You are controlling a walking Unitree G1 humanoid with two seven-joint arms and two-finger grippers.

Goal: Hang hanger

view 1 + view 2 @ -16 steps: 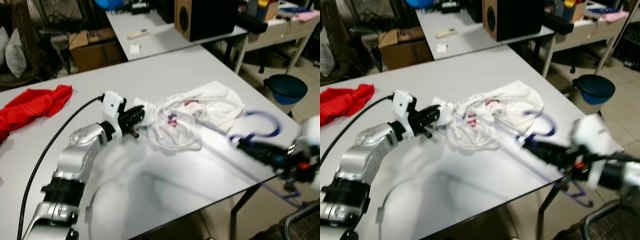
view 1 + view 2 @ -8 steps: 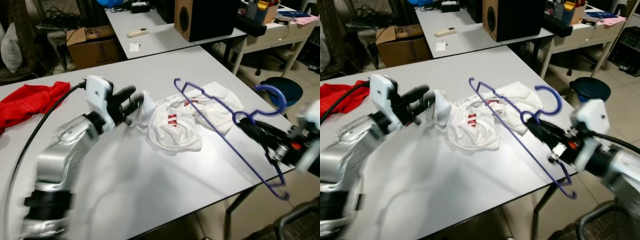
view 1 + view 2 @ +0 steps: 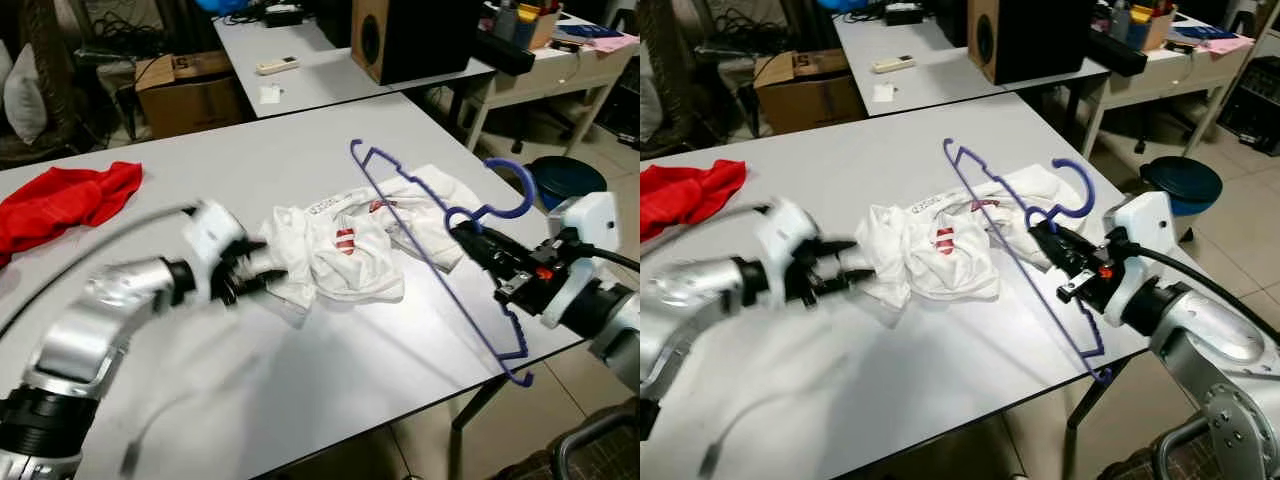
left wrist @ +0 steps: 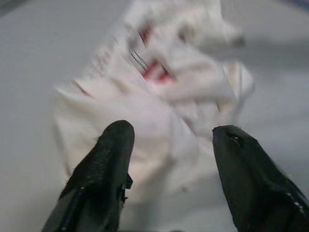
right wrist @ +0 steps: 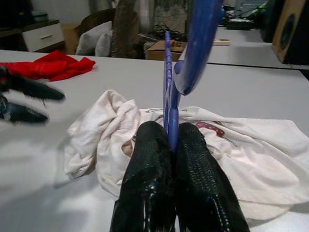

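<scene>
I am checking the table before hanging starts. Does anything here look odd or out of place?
The white shirt lies crumpled on the table, not on the blue hanger, which the right gripper holds tilted in the air. The left gripper is open at the shirt's edge. A red cloth lies bunched at the far left.

No lettering can be read anywhere. The white garment (image 3: pixel 350 245), lying just past the open fingertips of the left gripper (image 4: pixel 174 145) and below the closed right gripper (image 5: pixel 169 140), carries red stripe marks and a line of small dark print along one edge, too blurred and small to make out. The cardboard box (image 3: pixel 190 90), far beyond both grippers on the floor behind the table (image 3: pixel 300 370), bears a dark mark on its top flap that cannot be deciphered either.
</scene>
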